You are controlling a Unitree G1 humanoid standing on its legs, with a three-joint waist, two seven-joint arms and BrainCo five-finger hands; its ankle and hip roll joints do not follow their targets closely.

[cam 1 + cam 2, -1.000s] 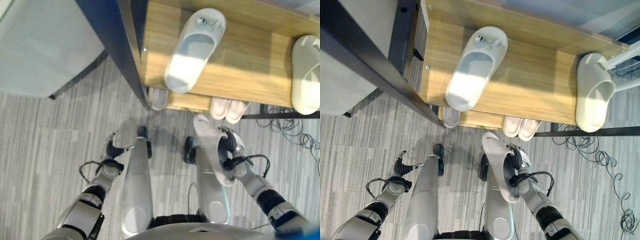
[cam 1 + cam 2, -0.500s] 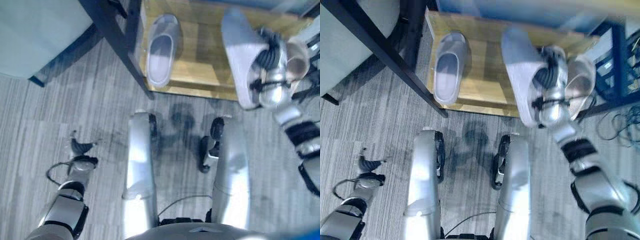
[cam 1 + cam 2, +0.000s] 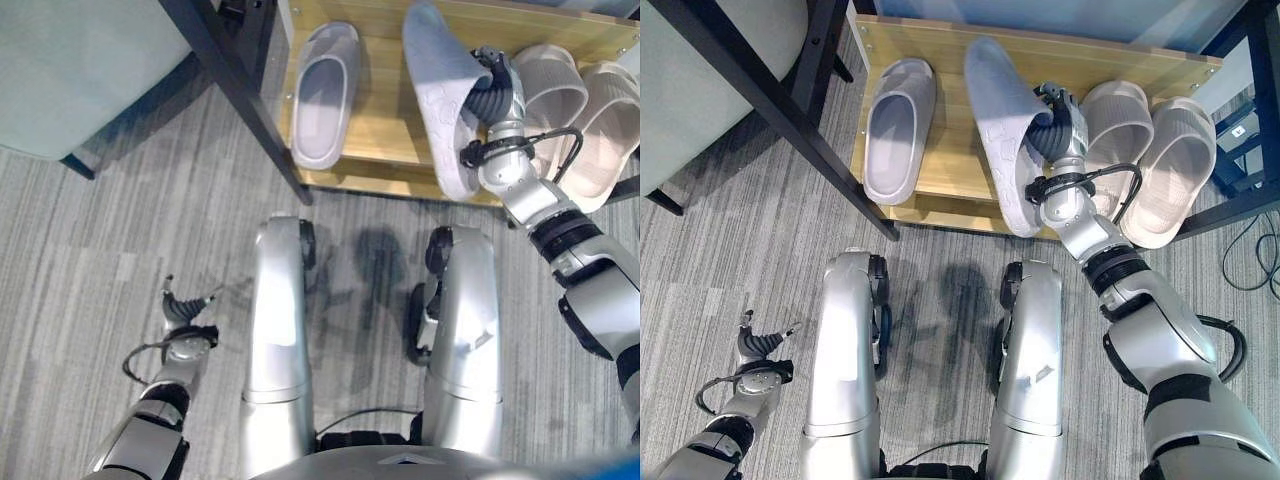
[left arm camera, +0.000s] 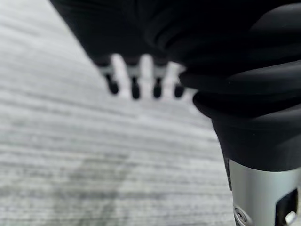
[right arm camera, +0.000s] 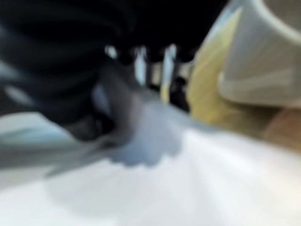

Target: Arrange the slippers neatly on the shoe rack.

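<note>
My right hand (image 3: pixel 1058 135) is shut on a grey slipper (image 3: pixel 1002 130), held on its side with the sole facing left, over the wooden shoe rack (image 3: pixel 950 175). A matching grey slipper (image 3: pixel 898 128) lies flat on the rack to its left. Two beige slippers (image 3: pixel 1120 125) (image 3: pixel 1175 170) lie side by side on the rack's right part, just behind the hand. My left hand (image 3: pixel 760 345) hangs low over the carpet at the lower left, fingers relaxed and holding nothing.
A dark metal table leg (image 3: pixel 770 100) slants across the upper left beside the rack, with a pale seat (image 3: pixel 80 80) behind it. Dark frame bars (image 3: pixel 1245 100) stand at the rack's right end. Grey striped carpet (image 3: pixel 930 270) covers the floor.
The camera has shifted. My right hand has brought the grey slipper from beside my leg up to the rack and now holds it lower, between the grey slipper and the beige pair.
</note>
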